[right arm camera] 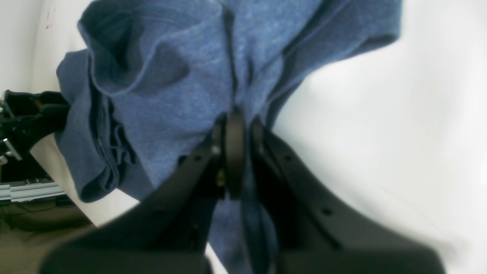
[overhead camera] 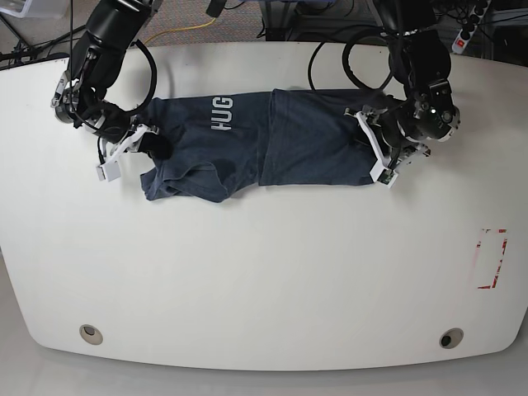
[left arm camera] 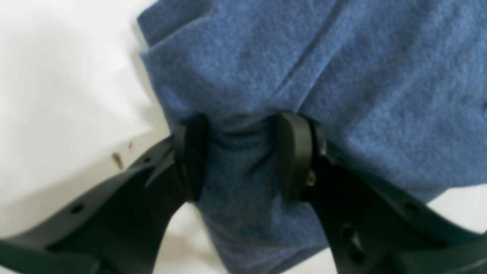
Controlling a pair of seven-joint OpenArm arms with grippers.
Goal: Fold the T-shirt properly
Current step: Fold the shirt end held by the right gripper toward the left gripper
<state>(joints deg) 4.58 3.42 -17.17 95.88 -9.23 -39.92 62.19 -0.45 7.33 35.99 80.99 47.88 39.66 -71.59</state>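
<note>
While bunched lengthwise across the far middle of the white tabletop point(overhead camera: 264, 272), the T-shirt point(overhead camera: 247, 144) shows partial white lettering "HUG". Right end effector point(right arm camera: 237, 152) is pinched tight on a fabric fold at one end; left end effector point(left arm camera: 243, 156) grips a thicker bunch at the other, jaws apart around it.
</note>
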